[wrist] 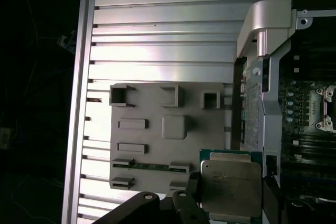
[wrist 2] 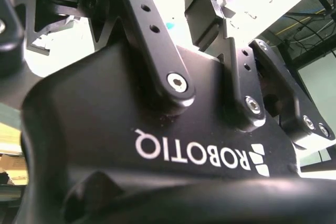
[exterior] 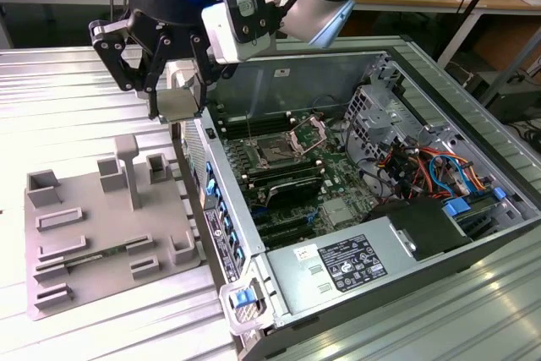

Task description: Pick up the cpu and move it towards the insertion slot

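In the exterior view my gripper [exterior: 179,106] hangs above the far end of the open computer case's left wall, shut on the cpu [exterior: 180,102]. The cpu is a small flat square chip with a pale silvery top. In the first wrist view the cpu [wrist: 231,186] shows its silver lid and green rim, held between my black fingers [wrist: 190,198]. The insertion slot [exterior: 275,154] is a dark square socket in a shiny metal frame on the green board, with its bracket raised. It lies inside the case, toward the exterior view's right of the cpu and lower. Its frame [wrist: 321,109] also shows in the first wrist view.
A grey tray [exterior: 110,234] with raised plastic frames lies on the ribbed metal table [exterior: 59,90], at the exterior view's left of the case. The case wall [exterior: 221,226], black memory slots [exterior: 279,183], a power supply [exterior: 347,264] and cables [exterior: 423,166] surround the socket.
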